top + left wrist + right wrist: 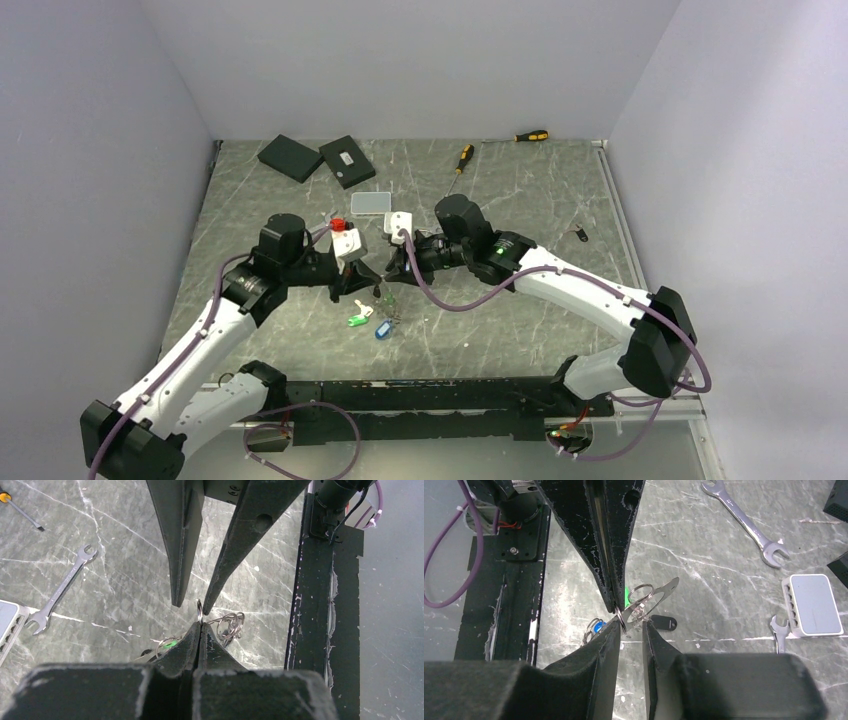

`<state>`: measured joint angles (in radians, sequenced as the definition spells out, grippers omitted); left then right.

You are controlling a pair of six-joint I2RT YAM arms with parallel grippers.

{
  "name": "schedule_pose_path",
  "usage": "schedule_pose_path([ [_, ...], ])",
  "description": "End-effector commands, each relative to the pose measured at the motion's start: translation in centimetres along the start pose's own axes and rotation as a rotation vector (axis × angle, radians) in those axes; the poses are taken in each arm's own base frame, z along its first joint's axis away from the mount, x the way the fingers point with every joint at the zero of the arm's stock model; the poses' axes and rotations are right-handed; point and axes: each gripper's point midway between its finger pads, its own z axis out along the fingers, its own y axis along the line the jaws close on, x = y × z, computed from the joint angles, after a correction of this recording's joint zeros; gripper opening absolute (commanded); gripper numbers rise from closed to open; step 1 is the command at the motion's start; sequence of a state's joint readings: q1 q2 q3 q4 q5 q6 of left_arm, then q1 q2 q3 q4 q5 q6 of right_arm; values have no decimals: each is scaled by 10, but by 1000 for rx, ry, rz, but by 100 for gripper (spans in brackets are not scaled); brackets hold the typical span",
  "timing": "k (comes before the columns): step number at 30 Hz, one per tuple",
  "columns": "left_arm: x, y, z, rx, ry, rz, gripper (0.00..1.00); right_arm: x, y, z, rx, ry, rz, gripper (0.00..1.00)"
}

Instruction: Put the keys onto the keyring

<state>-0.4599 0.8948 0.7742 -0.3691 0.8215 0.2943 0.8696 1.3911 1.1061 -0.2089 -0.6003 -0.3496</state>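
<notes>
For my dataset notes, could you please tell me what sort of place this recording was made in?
Probably a robot-lab test cell: plain pale walls box in a marble-patterned table, two robot arms are bolted to a black rail at its near edge, and screwdrivers lie scattered.

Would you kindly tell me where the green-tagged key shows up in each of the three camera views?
Top external: green-tagged key lying just below the left gripper.
Left wrist: green patch just left of that gripper's fingers.
Right wrist: green sliver right of the same fingertips.
Shared landmark: the left gripper, shut on a ring.
</notes>
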Motion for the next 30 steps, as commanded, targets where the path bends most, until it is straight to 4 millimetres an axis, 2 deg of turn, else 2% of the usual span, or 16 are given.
schedule_pose_path([
  [1, -28, 2, -4, -8, -54, 78, 0, -29, -5, -5, 16, -61, -65, 23],
  [7, -27, 2, -4, -12, -52, 76, 0, -30, -2, -3, -9, -76, -74, 2],
  [10, -31, 4, -6, -29, -63, 78, 0, -30, 0, -2, -14, -98, -78, 0],
  [11, -34, 4, -7, -40, -74, 80, 4, -30, -1, -2, -4, -109, -80, 0],
  [13, -40, 6, -11, -74, -101, 85, 38, -33, -1, -4, 14, -152, -91, 0],
  [14, -46, 5, -15, -91, -125, 102, 65, -34, 0, -5, 22, -184, -98, 0],
  [15, -50, 3, -19, -106, -146, 114, 80, -38, 1, -8, 32, -217, -106, 0],
  [16, -52, 4, -22, -128, -163, 119, 86, -41, 1, -11, 47, -253, -109, 0],
  [17, -61, 4, -29, -161, -197, 140, 87, -52, -1, -16, 66, -315, -131, 0],
  [18, -66, 5, -34, -195, -218, 147, 84, -57, 0, -21, 72, -356, -136, 0],
  [20, -75, 0, -44, -217, -252, 175, 68, -68, 1, -28, 87, -434, -146, 0],
  [22, -82, -7, -51, -219, -283, 194, 60, -81, 3, -38, 102, -522, -160, 0],
  [27, -100, -26, -53, -128, -348, 210, 52, -112, 19, -63, 83, -737, -187, 0],
  [30, -107, -33, -52, -66, -355, 209, 40, -126, 29, -75, 54, -812, -211, 0],
])
